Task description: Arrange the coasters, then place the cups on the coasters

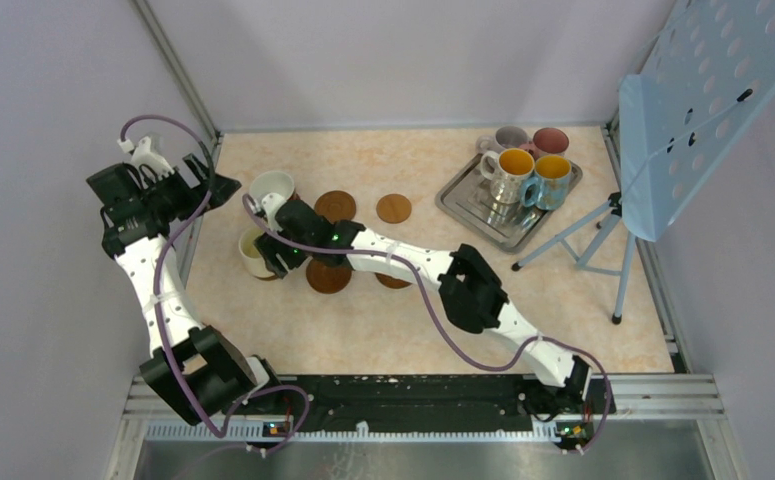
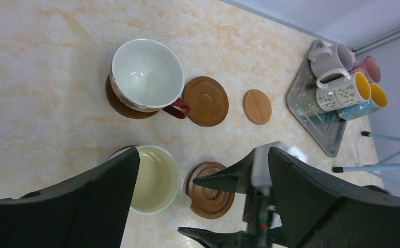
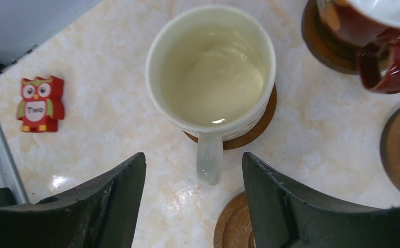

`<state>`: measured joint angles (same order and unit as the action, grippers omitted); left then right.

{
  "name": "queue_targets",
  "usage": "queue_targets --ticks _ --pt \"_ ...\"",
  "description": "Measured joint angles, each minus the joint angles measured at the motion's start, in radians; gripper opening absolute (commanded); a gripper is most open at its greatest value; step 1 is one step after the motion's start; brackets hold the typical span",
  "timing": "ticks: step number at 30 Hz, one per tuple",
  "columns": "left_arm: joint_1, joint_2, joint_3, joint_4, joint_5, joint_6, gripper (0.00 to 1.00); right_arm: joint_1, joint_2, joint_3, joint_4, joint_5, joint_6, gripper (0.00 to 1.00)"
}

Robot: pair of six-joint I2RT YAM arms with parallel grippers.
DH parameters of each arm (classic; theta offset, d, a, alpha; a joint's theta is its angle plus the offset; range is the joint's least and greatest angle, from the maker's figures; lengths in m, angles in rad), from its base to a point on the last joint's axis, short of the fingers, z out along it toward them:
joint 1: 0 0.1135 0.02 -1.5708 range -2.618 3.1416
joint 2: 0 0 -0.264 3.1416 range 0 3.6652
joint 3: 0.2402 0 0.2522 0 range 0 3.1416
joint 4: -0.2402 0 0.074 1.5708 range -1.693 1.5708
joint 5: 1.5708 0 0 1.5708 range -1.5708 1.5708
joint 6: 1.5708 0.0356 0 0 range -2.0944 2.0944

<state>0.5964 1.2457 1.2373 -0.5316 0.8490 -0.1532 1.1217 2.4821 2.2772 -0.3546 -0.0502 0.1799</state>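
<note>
While the right gripper (image 3: 191,165) hangs over the cream cup (image 3: 213,67), we see its jaws apart on either side of the handle, not touching it. That cup sits on a dark coaster (image 3: 249,135) near the left edge of the counter (image 1: 363,330). Toward the far edge, the white cup (image 2: 146,75) stands on another coaster (image 2: 116,103). Mid-counter lie two bare dark coasters (image 2: 205,101) and two smaller coasters (image 2: 257,107). The four other cups (image 1: 511,170) are on the metal tray (image 1: 453,200) in the far right corner. The left gripper (image 2: 204,155) is spread wide and holds nothing.
</note>
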Motion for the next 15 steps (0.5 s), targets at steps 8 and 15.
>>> queue_targets --ticks 8,15 --pt "0.0 0.019 0.006 -0.056 0.031 0.105 0.99 -0.049 -0.169 -0.074 -0.005 0.001 -0.004 0.69" --pt "-0.018 0.029 0.006 -0.086 0.051 0.192 0.99 -0.142 -0.372 -0.301 -0.01 0.003 -0.029 0.69"
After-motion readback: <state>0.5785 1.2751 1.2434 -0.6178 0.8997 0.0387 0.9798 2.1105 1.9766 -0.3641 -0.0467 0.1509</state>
